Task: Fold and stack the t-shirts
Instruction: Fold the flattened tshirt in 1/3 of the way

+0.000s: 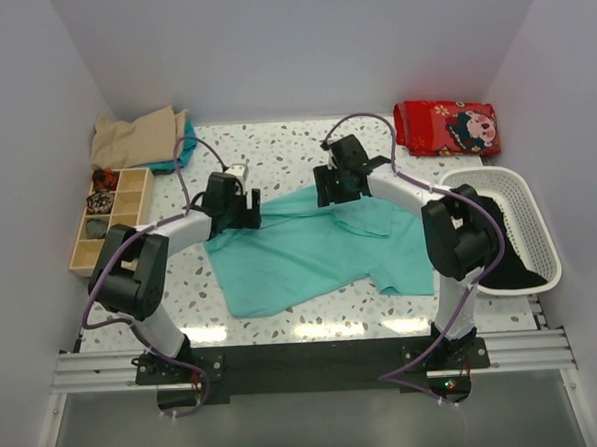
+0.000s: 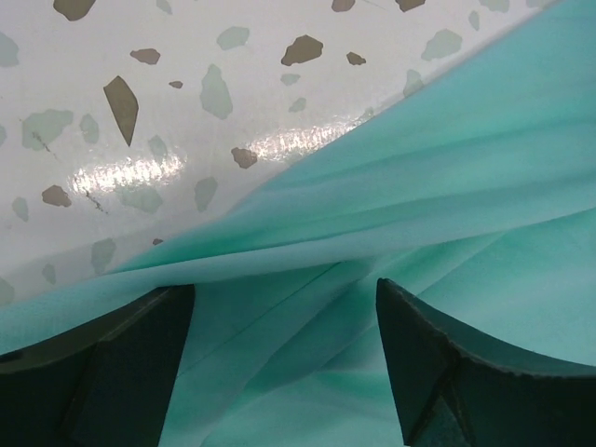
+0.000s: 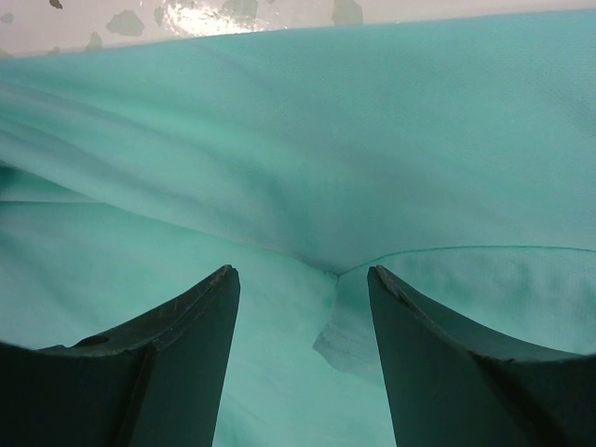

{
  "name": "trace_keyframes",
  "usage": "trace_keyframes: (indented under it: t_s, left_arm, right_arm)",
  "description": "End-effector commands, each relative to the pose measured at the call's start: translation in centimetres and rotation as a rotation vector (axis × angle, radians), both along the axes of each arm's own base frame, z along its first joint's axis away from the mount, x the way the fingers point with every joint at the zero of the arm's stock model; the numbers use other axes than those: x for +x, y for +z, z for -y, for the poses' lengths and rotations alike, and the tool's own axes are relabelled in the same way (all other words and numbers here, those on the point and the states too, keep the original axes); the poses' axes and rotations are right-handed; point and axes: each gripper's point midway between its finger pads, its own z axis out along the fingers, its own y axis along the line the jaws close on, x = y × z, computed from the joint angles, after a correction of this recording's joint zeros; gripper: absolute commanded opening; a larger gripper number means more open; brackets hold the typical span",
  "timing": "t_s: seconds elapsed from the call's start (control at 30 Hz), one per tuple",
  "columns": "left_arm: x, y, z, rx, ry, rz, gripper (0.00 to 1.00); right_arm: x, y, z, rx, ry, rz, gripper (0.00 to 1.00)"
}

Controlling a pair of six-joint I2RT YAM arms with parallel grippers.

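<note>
Teal t-shirt [image 1: 310, 253] lies between wooden organizer [image 1: 129, 206] and white basket [image 1: 542, 233].

No legible text, labels, brands, numbers or signs — none in any view.

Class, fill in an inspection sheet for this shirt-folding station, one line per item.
Surface: speckled table, partly covered.
Job's things: teal t-shirt rumpled in the centre; tan shirt heaped far left; black garment in white basket.
Clutter: red patterned cloth far right; wooden tray of small items left.
Grippers: left gripper and right gripper open, over teal fabric.
Cables: purple cables looping along both arms.
Surroundings: plain white walls.
</note>
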Motion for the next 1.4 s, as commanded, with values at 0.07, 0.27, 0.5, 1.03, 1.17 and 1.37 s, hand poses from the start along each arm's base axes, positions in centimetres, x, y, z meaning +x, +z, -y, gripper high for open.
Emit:
trace_keyframes:
  t_s: [0.07,0.27,0.5,1.03,1.17,1.37]
  left_arm:
    - [1.1,0.2,1.5,-0.036,-0.063,0.038,0.65]
    - [-0.1,0.0,2.0,-0.057,-0.086,0.021,0.49]
    - [-0.7,1.4,2.3,-0.076,-0.115,0.031,0.19]
    - [-3.8,2.8,2.9,-0.091,-0.173,-0.058,0.00]
    - [-4.7,2.2,1.9,-0.045,-0.152,-0.092,0.00]
    - [-5.8,1.3,1.7,-0.032,-0.164,-0.166,0.01]
  right_arm:
    - [0.0,0.7,0.9,-0.039,-0.008,0.016,0.62]
    - [0.0,-0.3,1.4,-0.069,-0.023,-0.002,0.62]
    - [1.9,-1.2,1.4,-0.096,-0.044,-0.001,0.61]
    - [4.5,-3.5,1.9,-0.127,-0.105,-0.031,0.61]
    - [4.2,-3.5,2.3,-0.139,-0.101,-0.034,0.60]
    - [2.4,-2.0,3.0,-0.141,-0.077,-0.033,0.60]
